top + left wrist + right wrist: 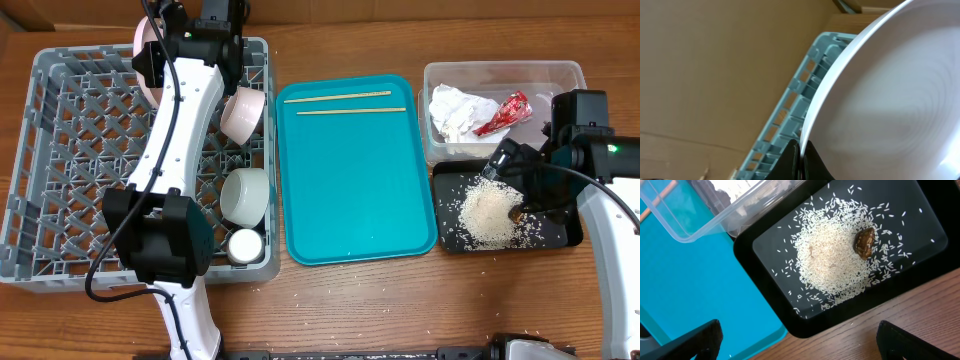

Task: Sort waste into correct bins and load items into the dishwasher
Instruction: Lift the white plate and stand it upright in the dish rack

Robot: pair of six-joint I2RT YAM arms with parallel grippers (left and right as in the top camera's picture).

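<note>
My left gripper (800, 152) is shut on the rim of the round white-pinkish plate (890, 100) and holds it on edge over the far side of the grey dish rack (60, 150). In the overhead view the plate (143, 48) is at the rack's back. Two pale bowls (243, 112) (245, 193) and a white cup (243, 245) sit in the rack's right side. Two chopsticks (337, 96) lie on the teal tray (355, 190). My right gripper (800, 347) is open and empty above the black tray (920, 280), which holds rice (832, 255) and a brown scrap (864, 241).
The clear tub (500, 72) at the back right holds the crumpled napkin (455, 110) and the red wrapper (503, 113). The black tray (565, 235) sits right in front of it. The left arm reaches across the rack. Cardboard stands behind the table.
</note>
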